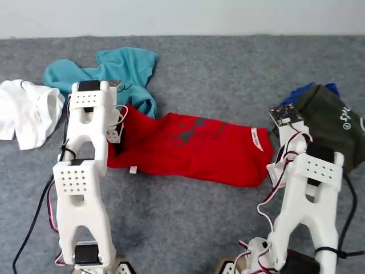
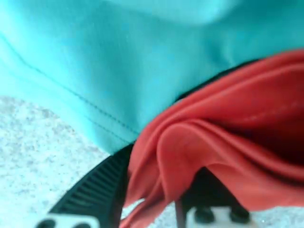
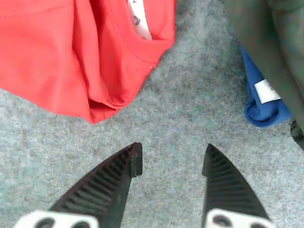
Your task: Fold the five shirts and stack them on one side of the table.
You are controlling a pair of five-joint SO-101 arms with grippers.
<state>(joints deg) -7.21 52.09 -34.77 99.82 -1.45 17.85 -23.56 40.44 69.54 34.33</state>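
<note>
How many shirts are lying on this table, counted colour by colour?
white shirt: 1
teal shirt: 1
red shirt: 1
blue shirt: 1
dark green shirt: 1
Total: 5 shirts

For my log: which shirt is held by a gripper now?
The red shirt: the left gripper is letting go of its edge. The teal shirt, white shirt, dark green shirt and blue shirt lie free; the right gripper is open.
</note>
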